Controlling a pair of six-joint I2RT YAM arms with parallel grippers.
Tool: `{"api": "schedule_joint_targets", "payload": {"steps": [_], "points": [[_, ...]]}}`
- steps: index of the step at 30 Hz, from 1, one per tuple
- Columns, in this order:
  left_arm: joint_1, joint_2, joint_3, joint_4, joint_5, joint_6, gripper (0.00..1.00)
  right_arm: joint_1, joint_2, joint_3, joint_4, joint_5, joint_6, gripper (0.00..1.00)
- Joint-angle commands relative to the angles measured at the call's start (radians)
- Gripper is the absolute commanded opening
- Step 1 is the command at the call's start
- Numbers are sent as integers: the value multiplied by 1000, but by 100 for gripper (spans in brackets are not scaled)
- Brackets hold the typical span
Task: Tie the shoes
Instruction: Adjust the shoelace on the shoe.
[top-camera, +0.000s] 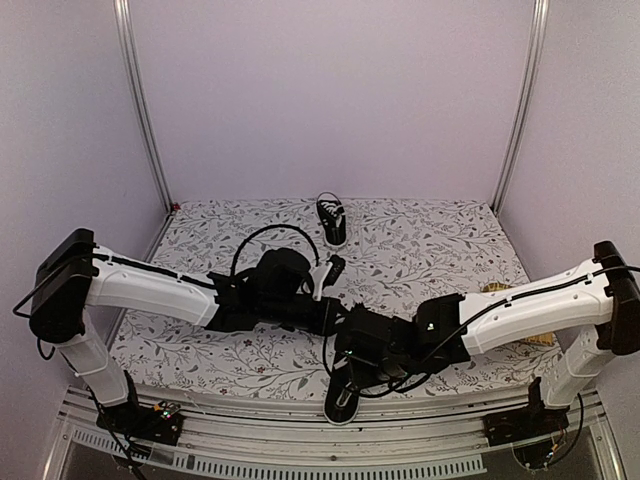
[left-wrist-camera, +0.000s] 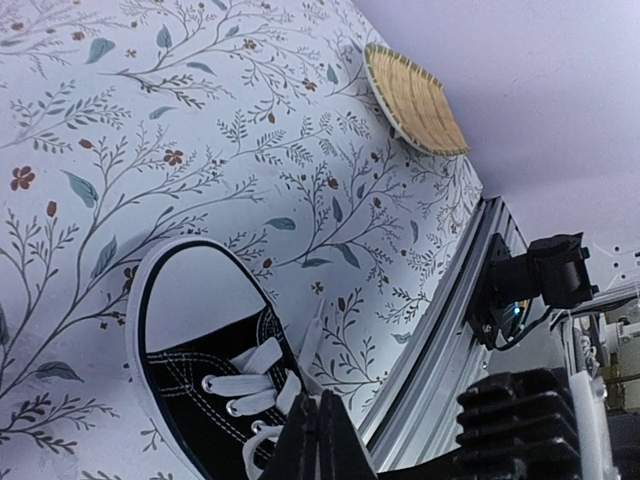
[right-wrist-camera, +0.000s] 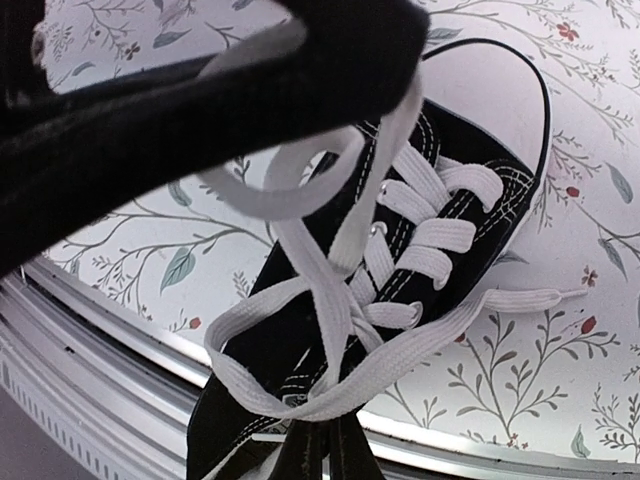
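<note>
with left gripper jaws closed tight beside the white laces of the near shoe at the front edge of the worktop, far shoe well behind it, and right gripper jaws pinched on those white laces

A near shoe is seen at the front edge of the flower-patterned table. The right gripper is held just over it, and the left gripper just beyond. A second shoe is placed well behind the near shoe. A woven basket is partly hidden far to its right.
</note>
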Motion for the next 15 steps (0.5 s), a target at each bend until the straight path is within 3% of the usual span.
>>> {"api": "schedule_joint_targets", "payload": {"steps": [1,15], "points": [[-9,6,-1,30,9,1,0,3,-58,-24,66,-86,-30,3],[-10,8,-5,34,16,-6,0,-4,-55,-87,133,-113,3,17]]}}
